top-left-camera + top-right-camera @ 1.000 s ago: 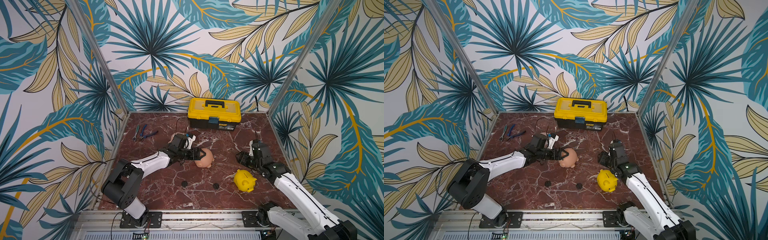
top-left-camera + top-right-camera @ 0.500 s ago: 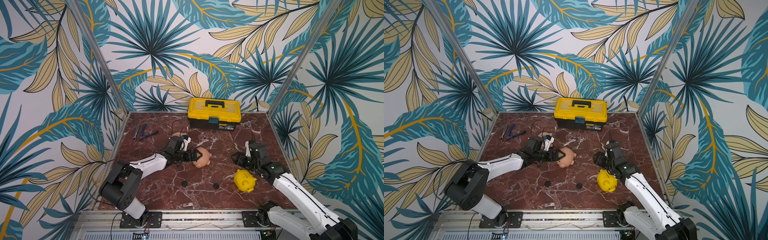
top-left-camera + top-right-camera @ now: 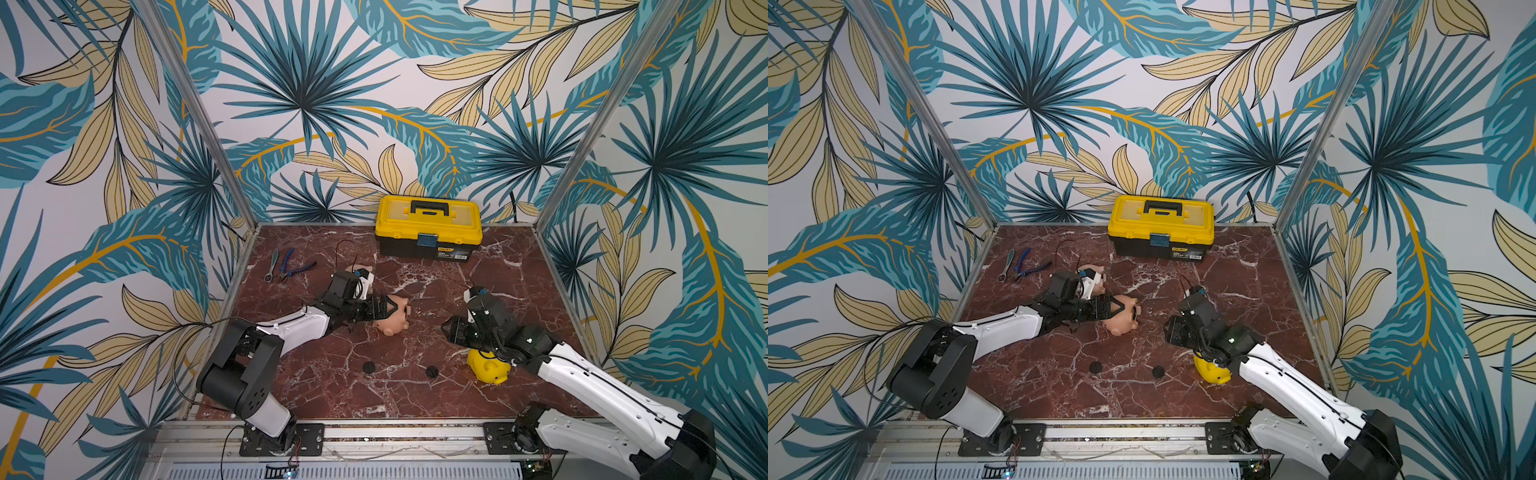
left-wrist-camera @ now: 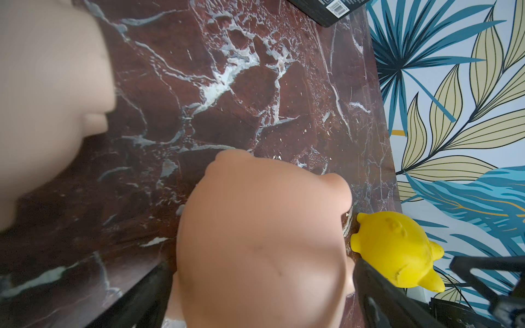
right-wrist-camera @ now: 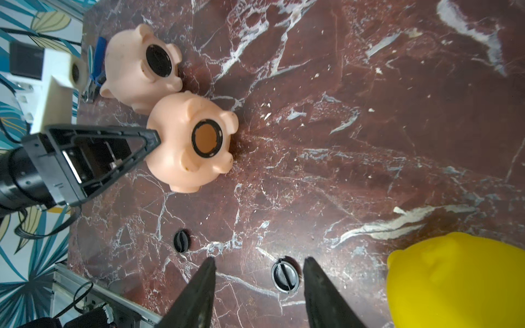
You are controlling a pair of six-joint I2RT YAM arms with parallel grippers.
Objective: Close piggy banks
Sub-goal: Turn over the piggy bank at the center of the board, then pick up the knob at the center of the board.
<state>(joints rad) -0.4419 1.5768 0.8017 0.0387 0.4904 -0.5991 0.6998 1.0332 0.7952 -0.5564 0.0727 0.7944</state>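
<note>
A peach-pink piggy bank (image 3: 394, 321) lies on its side mid-table, its round belly hole (image 5: 206, 138) ringed in black. My left gripper (image 3: 384, 309) stands open with a finger on either side of its body (image 4: 261, 241). The pale pink piggy bank (image 5: 136, 71) lies just behind, mostly hidden by the left wrist in both top views. The yellow piggy bank (image 3: 488, 368) sits under my right arm. My right gripper (image 5: 258, 272) is open above the table. One black disc (image 5: 285, 277) lies between its fingers and a second black disc (image 5: 181, 241) further out.
A yellow-and-black toolbox (image 3: 428, 226) stands at the back wall. Pliers and a small wrench (image 3: 286, 266) lie at the back left. Both discs (image 3: 1096, 367) (image 3: 1158, 371) lie on the marble near the front. Metal frame posts and patterned walls close in three sides.
My left gripper has gone from mostly open to wide open around the peach-pink pig. My right gripper has swung left and its jaws have narrowed a little.
</note>
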